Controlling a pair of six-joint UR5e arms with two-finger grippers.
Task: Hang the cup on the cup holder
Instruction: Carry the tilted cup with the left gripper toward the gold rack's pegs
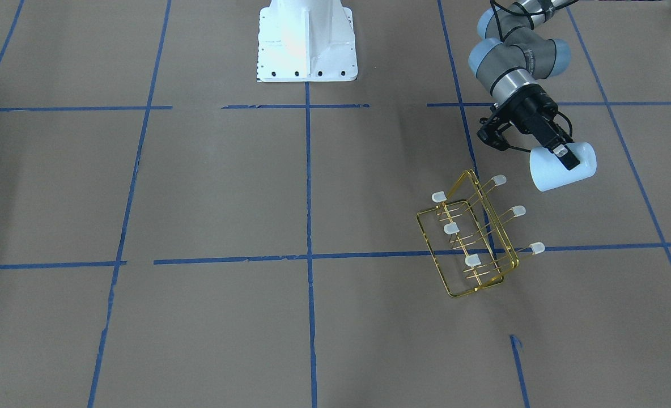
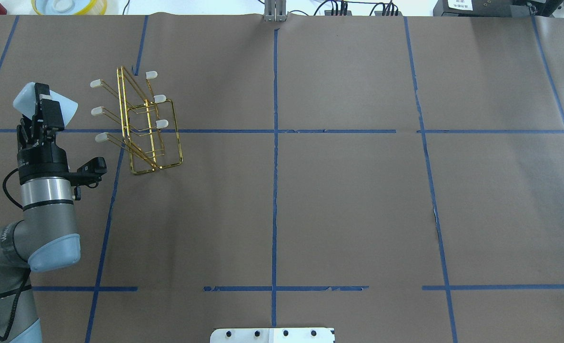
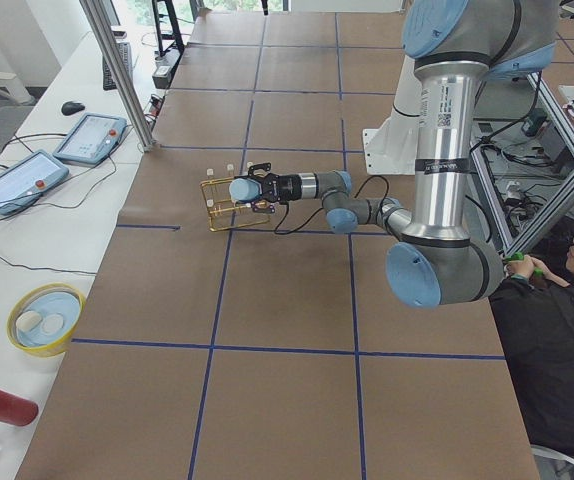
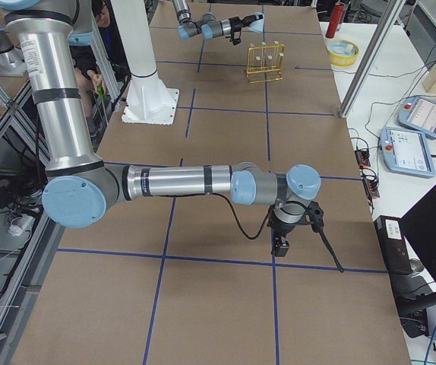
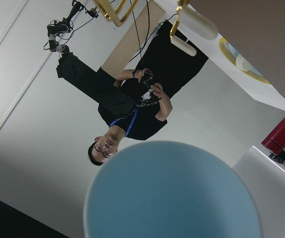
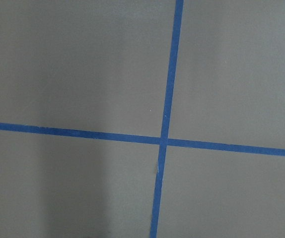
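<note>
Beside the cup holder [image 1: 471,238], on its outer side, your left arm reaches out low and nearly level over the bench [image 1: 199,198], wrist in line with the forearm. The left gripper [image 1: 565,158] is clamped across the cup [image 1: 548,170], which lies sideways near the capped prongs without touching them. Well apart from the cup holder, your right arm stretches level, its right gripper [image 4: 282,242] pointing straight down; you cannot tell whether it is open or closed.

No writing, label or number can be read.
</note>
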